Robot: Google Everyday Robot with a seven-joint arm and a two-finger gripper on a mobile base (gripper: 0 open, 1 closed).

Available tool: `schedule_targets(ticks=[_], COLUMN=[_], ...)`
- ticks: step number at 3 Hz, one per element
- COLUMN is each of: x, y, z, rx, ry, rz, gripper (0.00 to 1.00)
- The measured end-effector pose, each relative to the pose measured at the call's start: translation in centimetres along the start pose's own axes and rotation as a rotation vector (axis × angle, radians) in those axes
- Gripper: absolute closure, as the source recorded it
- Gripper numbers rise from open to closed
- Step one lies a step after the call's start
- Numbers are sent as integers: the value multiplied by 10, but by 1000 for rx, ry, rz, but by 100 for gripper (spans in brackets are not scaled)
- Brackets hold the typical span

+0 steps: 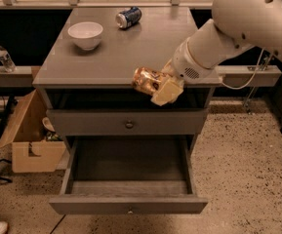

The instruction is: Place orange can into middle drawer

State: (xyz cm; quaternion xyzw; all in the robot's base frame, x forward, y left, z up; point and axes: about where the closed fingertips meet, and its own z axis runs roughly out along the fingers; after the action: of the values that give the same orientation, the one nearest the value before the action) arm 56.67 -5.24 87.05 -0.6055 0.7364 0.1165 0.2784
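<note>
**A:** How was the scene laid out, biggest things first?

**B:** The white arm [238, 23] reached in from the far right over the grey table [130, 52]. Under the tabletop the upper drawer front [96, 123] was closed. Below it the middle drawer [128, 204] stood pulled out toward the near side, its floor bare as far as it showed.

**A:** And the claw?

**B:** The claw [161, 87] hung at the table's near edge, right of centre, a little higher than the tabletop. It was pinching the orange can [144, 80], which was clear of the table.

**A:** How did the can lie in it?

**B:** On its side, with its long axis roughly left to right and a little tilted. It poked out to the left of the pale fingers [169, 92].

**A:** So what did the drop turn on?

**B:** The drawer's opening lay below the can and somewhat nearer, with the closed upper front between them in height. I judged the can had to come nearer before going down, or it might strike that front. Lying crosswise, it ran along the drawer's width and should have fitted easily.

**A:** Anything else up top?

**B:** A white bowl [85, 34] at the far left and a blue-and-white can [129, 17] at the far edge, both well apart from the claw.
</note>
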Motion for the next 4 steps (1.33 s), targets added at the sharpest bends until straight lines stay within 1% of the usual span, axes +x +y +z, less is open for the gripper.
schedule_targets(ticks=[2,3,4], x=[-1,22,50], y=[0,38,80], z=[2,50,105], rx=[-1,-84,-166], ry=[5,16,10], rz=[-7,30,88], gripper=[100,100,100])
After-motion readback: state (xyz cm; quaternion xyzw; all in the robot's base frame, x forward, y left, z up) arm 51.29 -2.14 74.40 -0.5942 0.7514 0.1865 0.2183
